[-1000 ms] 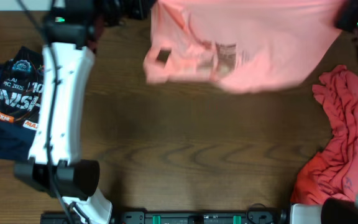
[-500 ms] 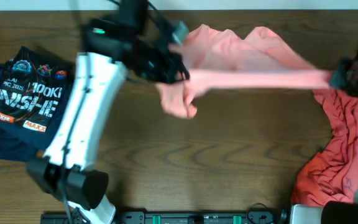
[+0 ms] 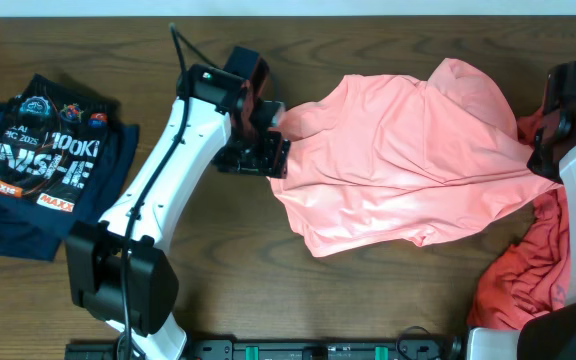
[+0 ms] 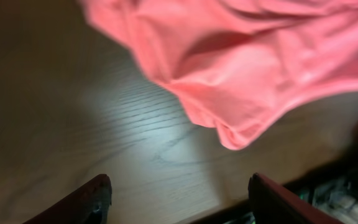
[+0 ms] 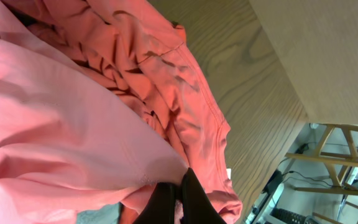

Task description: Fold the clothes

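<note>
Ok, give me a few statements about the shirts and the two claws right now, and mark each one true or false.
1. The navy shirt lies on the left arm's side, apart from the pink shirt. True.
2. The left claw is clamped on the pink shirt. False: it is open, with nothing between its fingers.
3. The right claw pinches pink shirt fabric. True.
4. The pink shirt is neatly folded. False: it lies spread out and wrinkled.
5. The red garment sits on the navy shirt. False: it is crumpled on the right arm's side.
</note>
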`<state>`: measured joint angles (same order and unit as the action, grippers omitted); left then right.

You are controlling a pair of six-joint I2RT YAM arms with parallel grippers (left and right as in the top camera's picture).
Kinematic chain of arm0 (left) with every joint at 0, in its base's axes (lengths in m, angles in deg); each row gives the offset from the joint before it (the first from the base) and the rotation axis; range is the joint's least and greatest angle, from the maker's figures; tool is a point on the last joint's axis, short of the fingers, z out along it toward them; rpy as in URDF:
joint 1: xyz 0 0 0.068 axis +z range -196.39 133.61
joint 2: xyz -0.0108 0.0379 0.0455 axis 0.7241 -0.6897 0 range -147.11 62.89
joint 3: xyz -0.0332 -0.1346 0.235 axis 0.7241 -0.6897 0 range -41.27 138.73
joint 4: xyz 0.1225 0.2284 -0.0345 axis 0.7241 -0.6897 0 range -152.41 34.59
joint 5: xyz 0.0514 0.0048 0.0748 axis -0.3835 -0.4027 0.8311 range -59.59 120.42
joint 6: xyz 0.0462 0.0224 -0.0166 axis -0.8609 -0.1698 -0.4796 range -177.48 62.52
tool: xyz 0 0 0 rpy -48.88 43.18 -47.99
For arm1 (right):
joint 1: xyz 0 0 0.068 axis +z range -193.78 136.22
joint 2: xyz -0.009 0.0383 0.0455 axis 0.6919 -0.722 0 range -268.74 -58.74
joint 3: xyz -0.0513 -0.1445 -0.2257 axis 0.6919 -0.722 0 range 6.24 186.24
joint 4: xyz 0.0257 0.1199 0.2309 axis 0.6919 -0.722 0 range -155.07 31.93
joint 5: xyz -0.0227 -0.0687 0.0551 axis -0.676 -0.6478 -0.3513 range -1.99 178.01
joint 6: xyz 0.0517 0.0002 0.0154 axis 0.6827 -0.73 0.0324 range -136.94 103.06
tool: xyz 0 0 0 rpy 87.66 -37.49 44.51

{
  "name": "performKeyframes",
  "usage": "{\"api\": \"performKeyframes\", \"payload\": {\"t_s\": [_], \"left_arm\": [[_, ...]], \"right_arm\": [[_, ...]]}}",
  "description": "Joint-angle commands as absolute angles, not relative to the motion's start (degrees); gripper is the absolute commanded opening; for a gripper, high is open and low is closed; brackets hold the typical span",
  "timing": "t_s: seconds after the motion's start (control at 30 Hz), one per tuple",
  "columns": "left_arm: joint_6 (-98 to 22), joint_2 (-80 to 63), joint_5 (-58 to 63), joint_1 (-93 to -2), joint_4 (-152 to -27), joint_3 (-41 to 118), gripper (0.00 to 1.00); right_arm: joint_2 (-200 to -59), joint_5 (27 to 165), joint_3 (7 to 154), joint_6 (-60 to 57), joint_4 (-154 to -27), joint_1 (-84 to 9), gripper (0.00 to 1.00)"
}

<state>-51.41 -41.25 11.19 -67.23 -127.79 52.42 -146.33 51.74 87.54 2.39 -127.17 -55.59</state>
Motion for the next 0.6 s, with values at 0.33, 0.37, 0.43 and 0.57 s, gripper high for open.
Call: {"api": "performKeyframes", "payload": {"t_s": [0.33, 0.37, 0.43, 0.57], "left_arm": [[-40.85, -40.85, -3.06, -70.14, -99.75, 26.09, 0.78], [-40.83, -40.85, -3.96, -70.53, -95.77, 24.21, 0.79], [-39.91, -40.85, -3.91, -71.41, -90.41, 21.43, 0.86], [-39.15, -40.85, -3.65, -72.63, -83.42, 18.68, 0.83]], "right_arm": [[-145.74, 51.63, 87.49, 3.84, -126.2, -56.36, 0.01], [-145.74, 51.68, 87.49, 3.84, -126.2, -56.36, 0.01], [-145.74, 51.94, 87.49, 3.81, -126.23, -56.36, 0.01], [-145.74, 52.31, 87.49, 3.75, -126.29, -56.36, 0.01]]}}
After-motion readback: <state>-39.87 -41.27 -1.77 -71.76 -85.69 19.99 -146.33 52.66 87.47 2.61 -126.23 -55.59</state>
